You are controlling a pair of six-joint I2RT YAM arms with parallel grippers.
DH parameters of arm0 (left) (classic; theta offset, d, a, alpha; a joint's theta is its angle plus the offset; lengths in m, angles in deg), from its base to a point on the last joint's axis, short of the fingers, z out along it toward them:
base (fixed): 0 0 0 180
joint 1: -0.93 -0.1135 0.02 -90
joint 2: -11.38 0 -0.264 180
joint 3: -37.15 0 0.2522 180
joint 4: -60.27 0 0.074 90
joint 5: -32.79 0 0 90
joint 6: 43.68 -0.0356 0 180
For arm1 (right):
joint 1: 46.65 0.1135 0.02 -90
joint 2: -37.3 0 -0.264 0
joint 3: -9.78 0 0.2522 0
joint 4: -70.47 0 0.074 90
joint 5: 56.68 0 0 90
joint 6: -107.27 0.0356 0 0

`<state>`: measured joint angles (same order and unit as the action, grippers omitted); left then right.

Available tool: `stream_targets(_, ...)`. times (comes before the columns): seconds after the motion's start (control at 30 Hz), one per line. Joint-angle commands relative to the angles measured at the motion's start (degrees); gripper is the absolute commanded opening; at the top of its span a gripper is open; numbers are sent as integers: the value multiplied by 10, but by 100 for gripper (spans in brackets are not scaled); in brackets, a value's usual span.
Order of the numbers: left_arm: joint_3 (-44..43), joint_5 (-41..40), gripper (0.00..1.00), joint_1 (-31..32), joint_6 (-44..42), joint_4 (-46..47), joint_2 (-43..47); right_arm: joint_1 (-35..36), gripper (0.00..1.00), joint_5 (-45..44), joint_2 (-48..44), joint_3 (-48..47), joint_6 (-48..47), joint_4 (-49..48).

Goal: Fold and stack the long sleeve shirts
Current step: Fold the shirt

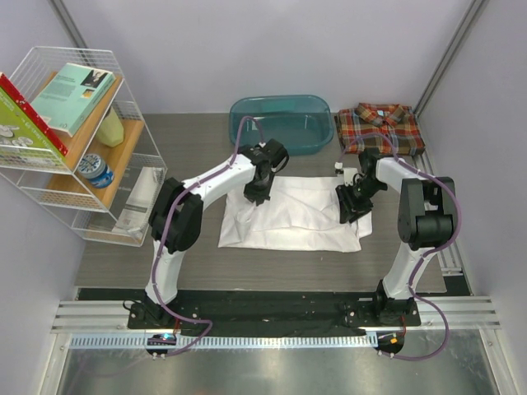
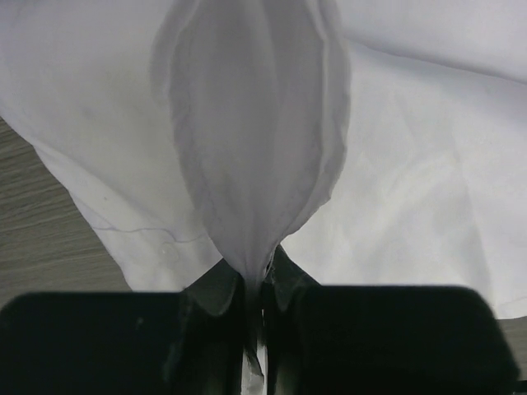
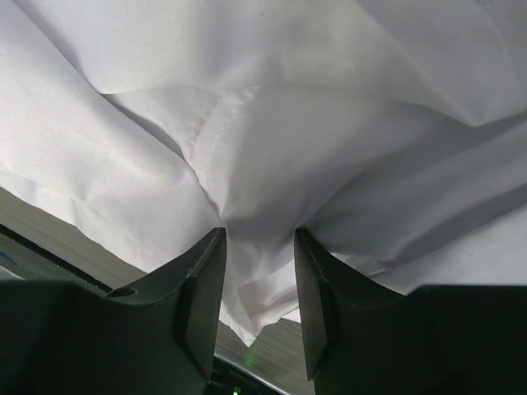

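Plain white long-sleeve cloth shirt lies flat mid-desk, long axis left-right. Left hand pinches a fold in its left part. Right hand straddles the right edge, fingers parted around bunched cloth. Folded plaid collared shirt sits far-right.

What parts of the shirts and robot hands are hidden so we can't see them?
- Top view: parts of the white shirt, hidden by both grippers above it.
- Top view: plaid shirt sleeves, tucked out of sight in its folds.
- Left wrist view: left gripper fingers mostly cut off by the bottom edge.
- Right wrist view: cloth inside the right gripper, pinch unclear.
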<state>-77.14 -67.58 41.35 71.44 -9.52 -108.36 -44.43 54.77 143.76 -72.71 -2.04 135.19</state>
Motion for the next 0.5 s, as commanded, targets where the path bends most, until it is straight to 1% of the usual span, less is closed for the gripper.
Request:
stream_targets(0.0, -5, 64, 14, 1, 27, 40, 18, 8, 44, -2, 0, -2, 4, -12)
stream_targets(0.07, 0, 94, 21, 2, 37, 57, 31, 8, 44, -4, 1, -3, 2, -11)
stream_targets(0.13, 6, 102, 23, 1, 41, 65, 37, 8, 44, -4, 1, -2, 3, -10)
stream_targets(0.17, 6, 119, 23, 1, 42, 65, 36, 9, 44, -4, 0, -2, 2, -11)
stream_targets(0.33, 6, 154, 22, -6, 59, 77, 29, 9, 44, -4, -3, -3, 5, -9)
stream_targets(0.47, 13, 139, 22, -12, 77, 100, 36, 9, 44, -1, -3, -4, 7, -9)
